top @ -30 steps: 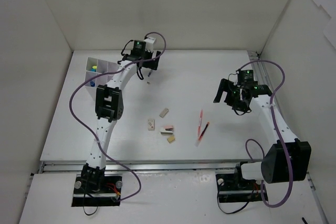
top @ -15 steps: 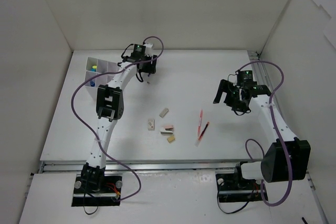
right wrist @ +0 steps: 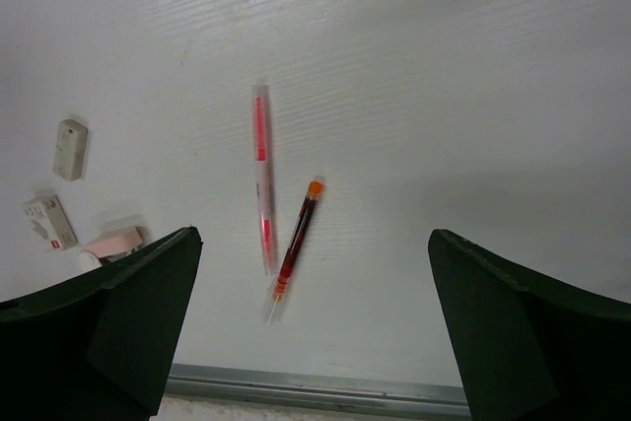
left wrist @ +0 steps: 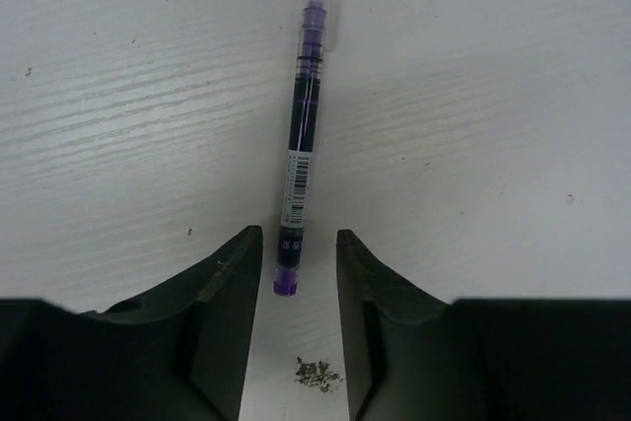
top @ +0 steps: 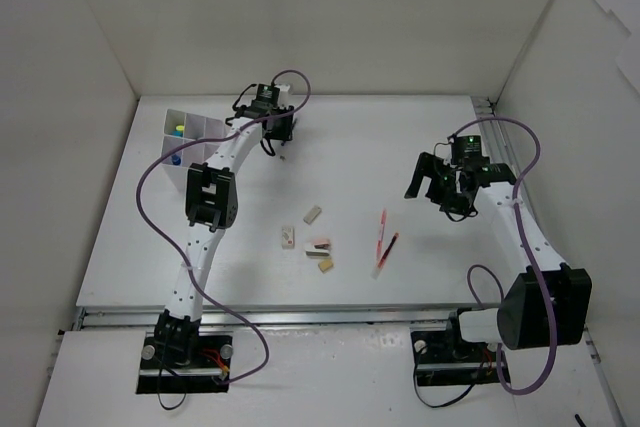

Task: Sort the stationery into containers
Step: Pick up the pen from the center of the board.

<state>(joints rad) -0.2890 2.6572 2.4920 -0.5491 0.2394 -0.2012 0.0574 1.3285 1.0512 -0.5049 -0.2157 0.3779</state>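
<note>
Pen [left wrist: 300, 145], purple-bodied, flat on the table [left wrist: 493, 96], long axis running straight ahead of the left gripper [left wrist: 299, 248], its near end sitting right between the fingertips and its clear cap farthest away. Jaws are parted only a little, a sliver of gap either side, nothing clamped yet; a squeeze should catch the barrel crosswise. Right gripper [top: 440, 190] hangs wide open and empty, well apart, so the left is plainly nearer.

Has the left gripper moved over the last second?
Yes. The left gripper has lowered slightly, toward the table, and now straddles the purple pen.
</note>
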